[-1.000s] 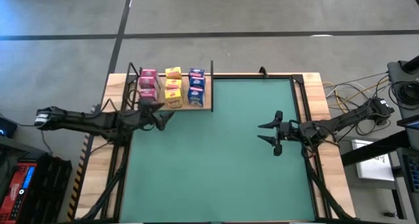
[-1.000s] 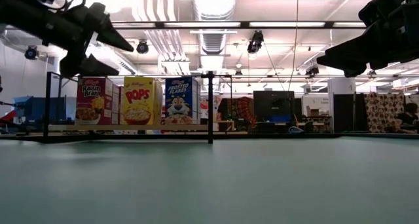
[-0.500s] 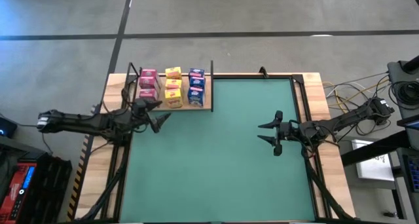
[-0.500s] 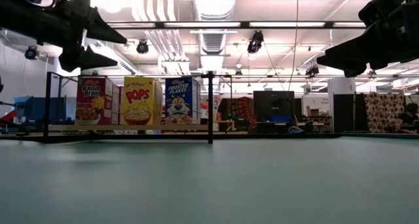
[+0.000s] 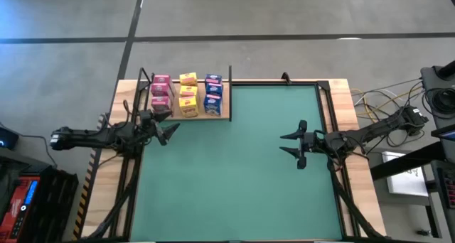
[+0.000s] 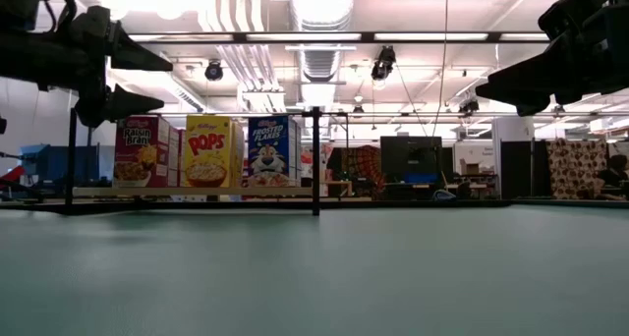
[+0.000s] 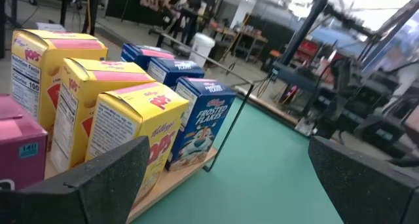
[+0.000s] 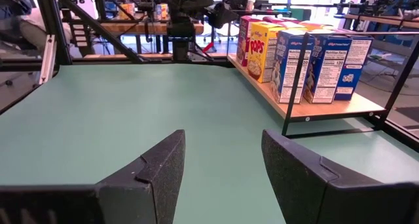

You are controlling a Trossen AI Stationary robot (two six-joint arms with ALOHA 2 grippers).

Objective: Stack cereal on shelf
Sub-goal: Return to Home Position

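The cereal boxes stand upright on their bases on the light-wood shelf (image 5: 225, 114) at the table's far left: a pink row (image 5: 161, 94), a yellow row (image 5: 188, 94) and a blue row (image 5: 213, 92). The low view shows their fronts: pink (image 6: 136, 151), yellow (image 6: 208, 151), blue (image 6: 267, 151). My left gripper (image 5: 168, 131) hovers open just in front of the shelf's near left corner, holding nothing; its wrist view shows the yellow boxes (image 7: 124, 126) and blue boxes (image 7: 196, 122) close by. My right gripper (image 5: 290, 144) hangs open and empty over the mat's right half.
The green mat (image 5: 234, 186) covers most of the table. Thin black posts (image 6: 314, 159) rise at the shelf's edges. Black frame rails run along the table's left and right sides (image 5: 333, 129). Cables lie off the table at the right (image 5: 377, 101).
My left gripper has drawn back toward the table's left edge, away from the shelf, staying open and empty. The boxes have not moved.
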